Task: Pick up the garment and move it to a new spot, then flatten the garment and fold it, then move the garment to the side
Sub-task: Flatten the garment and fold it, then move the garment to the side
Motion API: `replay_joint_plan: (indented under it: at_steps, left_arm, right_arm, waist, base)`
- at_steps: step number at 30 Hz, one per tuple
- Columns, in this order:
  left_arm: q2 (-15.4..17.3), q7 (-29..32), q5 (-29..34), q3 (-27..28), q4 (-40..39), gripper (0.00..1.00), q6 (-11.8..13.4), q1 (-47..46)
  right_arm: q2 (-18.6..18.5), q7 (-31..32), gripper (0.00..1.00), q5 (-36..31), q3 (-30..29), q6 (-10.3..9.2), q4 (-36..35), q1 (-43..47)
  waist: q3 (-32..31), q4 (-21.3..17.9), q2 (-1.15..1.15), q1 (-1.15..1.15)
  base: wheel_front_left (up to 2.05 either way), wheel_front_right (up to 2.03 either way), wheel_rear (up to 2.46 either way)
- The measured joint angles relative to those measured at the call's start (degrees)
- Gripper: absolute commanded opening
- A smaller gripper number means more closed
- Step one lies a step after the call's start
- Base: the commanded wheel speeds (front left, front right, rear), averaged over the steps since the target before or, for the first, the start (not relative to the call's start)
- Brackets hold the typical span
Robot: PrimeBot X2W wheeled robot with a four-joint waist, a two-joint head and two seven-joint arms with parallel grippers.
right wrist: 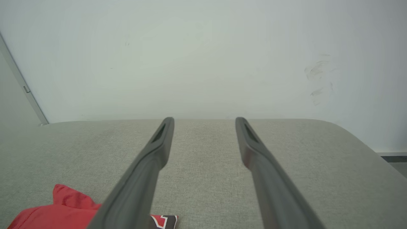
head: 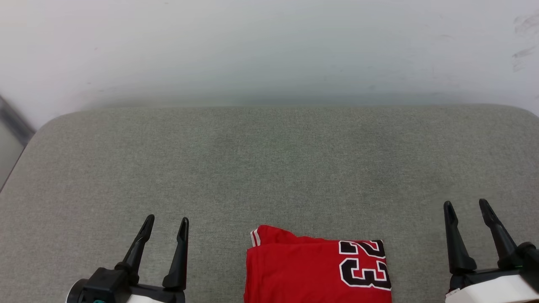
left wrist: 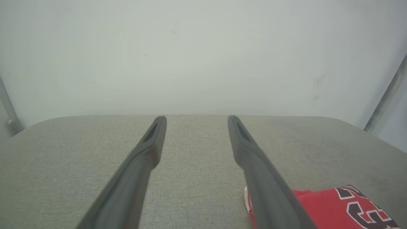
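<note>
Grey woven-fabric cushion surface (head: 269, 168) with rounded far corners, backed by a plain white wall (head: 269, 50). Faint dark scuff marks (head: 524, 25) sit on the wall at the upper right of the head view.

Red jersey-fabric garment (head: 303, 273), folded into a compact block, lies at the near edge of the surface between the two arms. Its lower part is cut off by the frame bottom. Legible on it: a black, white-outlined "23" turned sideways, and a bit of red-white striped trim at the far left corner.

Left gripper (head: 167, 219): fingers spread, nothing between them, well apart from the garment. Left wrist view (left wrist: 196, 118): one finger hides part of the garment (left wrist: 321, 203), and the number is cut by the frame corner.

Right gripper (head: 466, 205): likewise spread and empty, off the garment's other side. Right wrist view (right wrist: 205, 120): only a red corner of the garment (right wrist: 47, 213) and a bit of the number show, partly behind a finger.

Contact between fingertips and fabric surface: none.
</note>
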Motion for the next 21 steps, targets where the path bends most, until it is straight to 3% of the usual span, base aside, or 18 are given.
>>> replay_joint_plan:
  at_steps: [13, 17, 21]
  left_arm:
    - [-0.52, 0.00, 0.44, -0.19, 0.07, 1.00, 0.00, 0.02]
    - [-0.51, 0.00, 0.62, -0.32, 0.08, 1.00, 0.00, 0.01]
    - [-0.35, 0.00, 0.96, -0.75, 0.32, 1.00, 0.00, -0.13]
  right_arm:
    - [1.07, 2.02, 1.00, -0.51, 2.08, 0.00, 0.10, 0.93]
    - [-0.21, 7.48, 1.00, -0.40, 3.86, 0.00, -0.97, 1.51]
    - [-2.87, 18.96, 1.00, 2.67, 7.08, -0.01, -3.11, 1.83]
  waist:
    - [0.41, 0.20, 0.00, 0.00]
    - [0.72, 0.24, 0.00, 0.00]
    - [1.32, 0.33, 0.00, 0.00]
  base:
    - [0.00, 0.00, 0.00]
    - [0.00, 0.00, 0.00]
    - [0.00, 0.00, 0.00]
